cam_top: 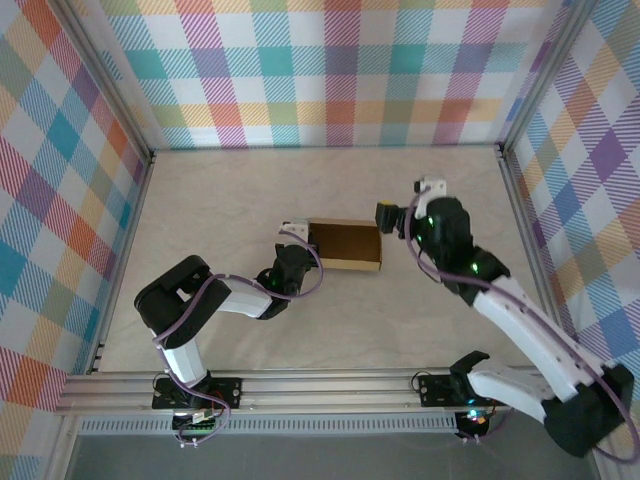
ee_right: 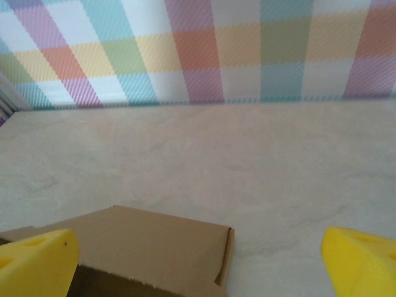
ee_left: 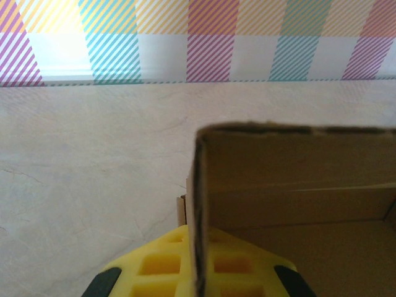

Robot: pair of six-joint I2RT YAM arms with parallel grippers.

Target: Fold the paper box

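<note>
box: paper box [cam_top: 346, 246], open tray shape, mid-bench [cam_top: 220, 190]
left claw [cam_top: 300, 240]: clamped on the box's left end wall
right claw [cam_top: 388, 218]: fingers wide apart, over the right end, gripping nothing
step: I judge end walls being set
next: I'd lower the right claw onto the right wall while the left lets go

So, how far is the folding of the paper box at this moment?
Partly done. The paper box already stands as a shallow tray with its walls up. In hand: the left gripper is shut on one end wall, and the right gripper hangs open beside the other end. Left, it seems: the top is open, so any closing is not yet done.
</note>
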